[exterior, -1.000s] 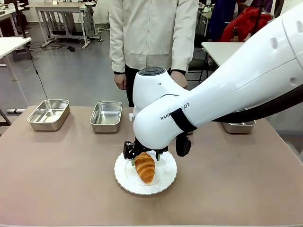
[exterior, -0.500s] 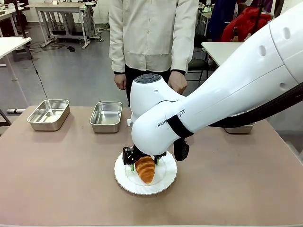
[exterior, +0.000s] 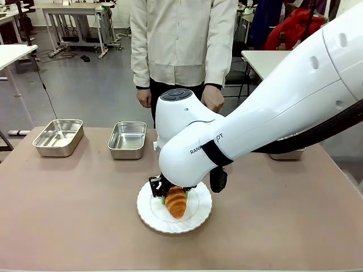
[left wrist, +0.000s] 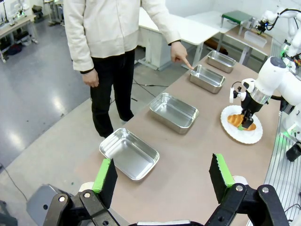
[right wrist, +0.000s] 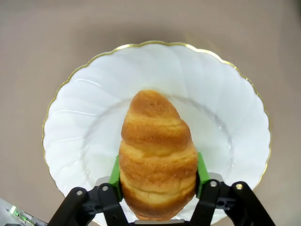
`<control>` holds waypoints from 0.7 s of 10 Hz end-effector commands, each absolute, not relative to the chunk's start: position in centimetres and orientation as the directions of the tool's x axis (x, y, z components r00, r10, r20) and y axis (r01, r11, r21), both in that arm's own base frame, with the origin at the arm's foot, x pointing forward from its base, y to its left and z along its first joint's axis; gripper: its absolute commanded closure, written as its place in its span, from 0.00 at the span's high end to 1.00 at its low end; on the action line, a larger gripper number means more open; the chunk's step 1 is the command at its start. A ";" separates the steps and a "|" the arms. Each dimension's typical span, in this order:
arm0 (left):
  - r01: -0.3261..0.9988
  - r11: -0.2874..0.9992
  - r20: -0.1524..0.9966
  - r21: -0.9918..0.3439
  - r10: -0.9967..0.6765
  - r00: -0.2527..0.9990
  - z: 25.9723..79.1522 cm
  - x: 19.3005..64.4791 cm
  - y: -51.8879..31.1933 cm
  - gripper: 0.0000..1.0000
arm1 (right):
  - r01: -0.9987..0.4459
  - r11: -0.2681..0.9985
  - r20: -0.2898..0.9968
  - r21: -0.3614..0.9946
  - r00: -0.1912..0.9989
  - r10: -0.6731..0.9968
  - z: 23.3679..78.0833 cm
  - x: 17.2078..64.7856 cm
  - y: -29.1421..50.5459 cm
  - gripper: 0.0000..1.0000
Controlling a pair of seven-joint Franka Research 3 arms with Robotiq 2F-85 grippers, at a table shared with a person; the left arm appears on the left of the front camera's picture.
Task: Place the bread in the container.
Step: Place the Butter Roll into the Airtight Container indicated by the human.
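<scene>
The right gripper (right wrist: 157, 181) is down on the white scalloped plate (right wrist: 84, 117) near the robot's edge of the table (exterior: 68, 215), its green pads (right wrist: 114, 175) pressed against both flanks of the croissant (right wrist: 157, 155) at its broad end, jaws narrowed to the pastry's width; the croissant lies on the plate, tapered tip pointing away from the wrist, and I cannot tell whether it has been lifted at all. In the front view the right arm's bulk covers most of the gripper, with the croissant (exterior: 176, 202) showing beneath it on the plate (exterior: 198, 218). The left gripper (left wrist: 162, 176) hangs well back from the work, its pads spread wide and holding nothing. Four steel pans stand in a row along the far side; the person's hand (left wrist: 181, 54) points a finger at the third pan (left wrist: 207, 77) from the left, so that is probably the intended container. The grip sits near one end of a soft, flaky thing, so the risks I judge are these: too firm a squeeze could crush the crust, while too light a hold could let the long free end droop and slip out on the lift. The plate might also drag if the pads catch it, and carrying to the wrong pan is easy among four alike.
</scene>
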State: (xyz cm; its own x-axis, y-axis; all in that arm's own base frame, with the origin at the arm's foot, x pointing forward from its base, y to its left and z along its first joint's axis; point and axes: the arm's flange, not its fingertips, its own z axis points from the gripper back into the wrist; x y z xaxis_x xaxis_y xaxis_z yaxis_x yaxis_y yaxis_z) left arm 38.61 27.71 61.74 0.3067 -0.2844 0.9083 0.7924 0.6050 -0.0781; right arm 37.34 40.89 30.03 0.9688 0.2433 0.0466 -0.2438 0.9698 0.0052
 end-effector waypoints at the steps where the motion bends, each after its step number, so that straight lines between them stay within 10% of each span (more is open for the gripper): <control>1: 0.801 0.595 0.916 -0.065 -0.284 0.285 61.9 38.4 27.7 1.00 | -0.252 0.968 0.037 0.003 0.967 0.251 30.0 37.2 40.9 0.55; 7: 0.801 0.595 0.916 -0.065 -0.284 0.285 61.9 38.4 27.7 1.00 | -0.252 0.968 0.037 0.003 0.967 0.251 30.0 37.2 40.9 0.55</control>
State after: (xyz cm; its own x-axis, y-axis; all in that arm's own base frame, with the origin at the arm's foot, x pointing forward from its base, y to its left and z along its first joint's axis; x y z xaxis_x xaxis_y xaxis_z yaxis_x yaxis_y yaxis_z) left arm 38.61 27.72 61.74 0.3067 -0.2844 0.9083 0.7924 0.6050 -0.0781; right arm 37.30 40.92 30.21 0.9687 0.2437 0.0479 -0.2443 0.9697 0.0067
